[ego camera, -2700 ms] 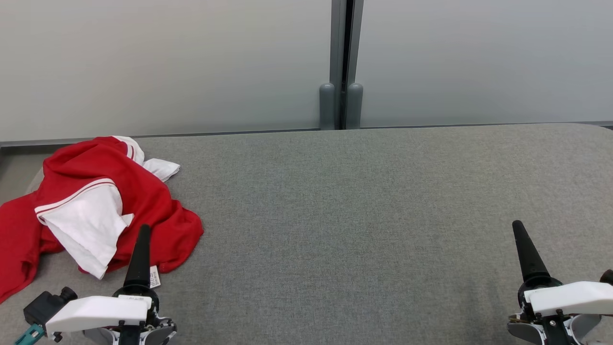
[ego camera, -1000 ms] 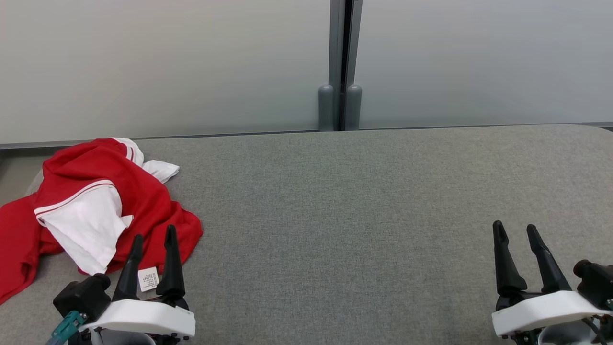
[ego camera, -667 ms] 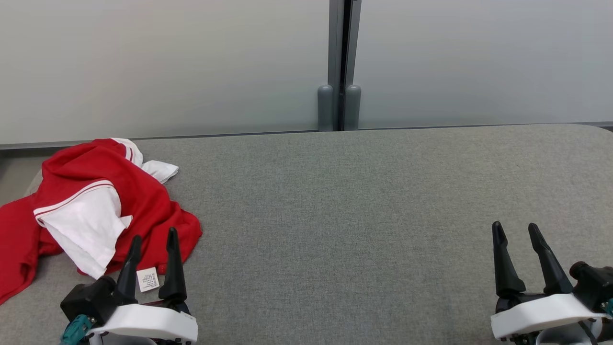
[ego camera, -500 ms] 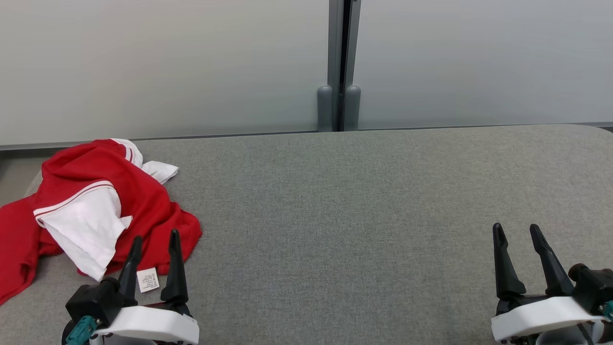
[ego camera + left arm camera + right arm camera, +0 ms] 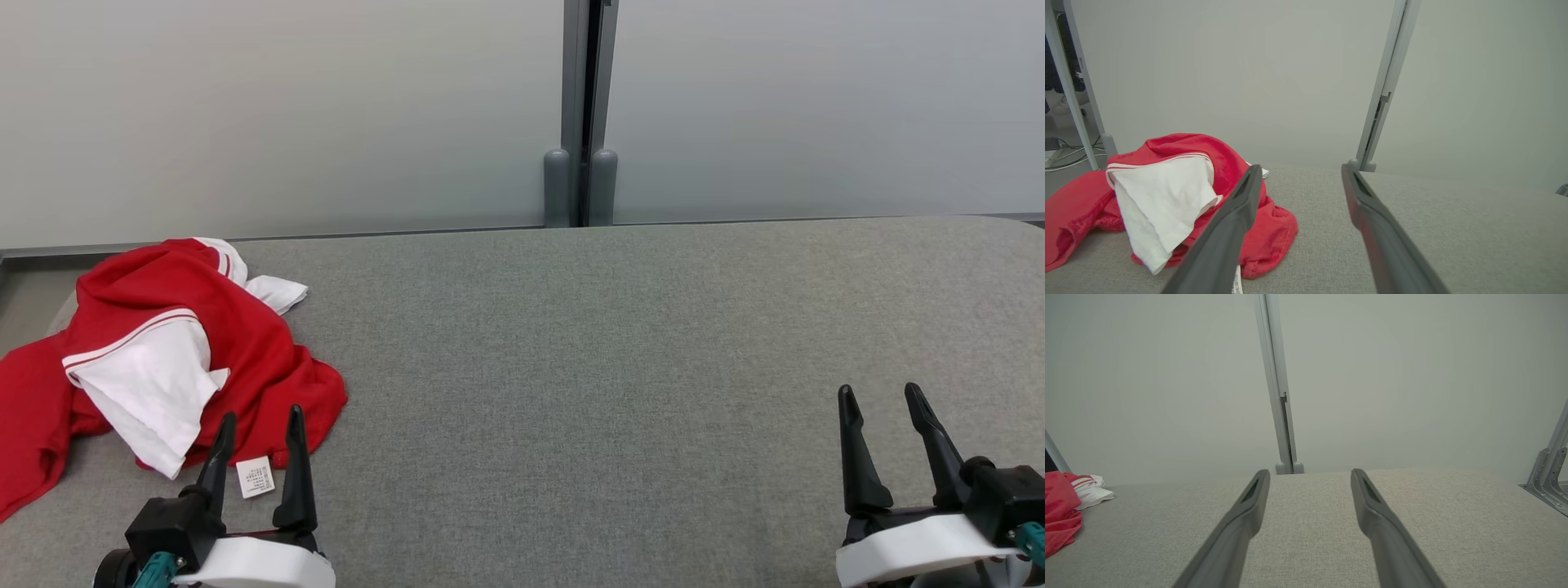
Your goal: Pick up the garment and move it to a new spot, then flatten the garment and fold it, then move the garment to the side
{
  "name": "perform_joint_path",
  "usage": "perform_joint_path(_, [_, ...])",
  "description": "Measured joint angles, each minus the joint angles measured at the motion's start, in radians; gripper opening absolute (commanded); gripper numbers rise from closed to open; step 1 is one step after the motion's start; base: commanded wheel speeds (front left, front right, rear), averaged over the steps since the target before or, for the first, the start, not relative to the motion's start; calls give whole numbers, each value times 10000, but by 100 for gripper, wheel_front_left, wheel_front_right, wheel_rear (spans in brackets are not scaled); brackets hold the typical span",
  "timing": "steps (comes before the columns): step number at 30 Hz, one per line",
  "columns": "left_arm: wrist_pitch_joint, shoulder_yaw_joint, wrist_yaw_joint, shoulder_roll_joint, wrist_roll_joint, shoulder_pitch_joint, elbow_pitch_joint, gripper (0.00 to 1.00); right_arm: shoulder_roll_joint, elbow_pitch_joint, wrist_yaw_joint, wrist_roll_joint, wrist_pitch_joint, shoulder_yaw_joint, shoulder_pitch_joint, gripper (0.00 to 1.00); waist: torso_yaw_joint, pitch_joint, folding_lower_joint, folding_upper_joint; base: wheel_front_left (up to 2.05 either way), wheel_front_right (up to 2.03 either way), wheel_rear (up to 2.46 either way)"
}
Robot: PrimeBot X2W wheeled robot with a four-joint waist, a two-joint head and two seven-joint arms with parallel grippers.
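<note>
In the head view, the crumpled red-and-white garment (image 5: 245,359) lies just ahead of the left pincer (image 5: 260,415) and out to its left, well apart from the right pincer (image 5: 879,392). Part of the red cloth seems to trail past the near-left edge of the grey surface (image 5: 612,367). A grab that catches only the loose white panel (image 5: 147,384) or the small label (image 5: 255,477) between the fingers would likely lift a single layer. The rest would then drag, or slip off that edge. Both pincers stand wide open and hold nothing. The left one's fingertips overlap the hem in this view, though whether they touch it I cannot tell. In the left wrist view, the left pincer (image 5: 1302,169) is spread, with bare surface (image 5: 1453,228) between its fingers. The bulk of the garment (image 5: 1220,159) sits off its left finger rather than in the gap. Closing here would, I judge, miss the heap or pinch only its hem, so the approach needs to shift left. A low dive could also press the tips into the fabric covering. In the right wrist view, the right pincer (image 5: 1310,473) is open and empty above plain surface (image 5: 1310,539). The garment (image 5: 1059,514) shows only as a red edge far to its left. This arm cannot help until the cloth is brought nearer, and reaching across would risk crowding the left arm.
</note>
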Motion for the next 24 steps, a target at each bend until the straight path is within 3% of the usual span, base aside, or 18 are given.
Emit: perform_joint_path(24, [-416,100,-151,15,1524,221,408,100,128,259,0,-1080,-393,-127,223,100,3,-189,0,0,0,0,0])
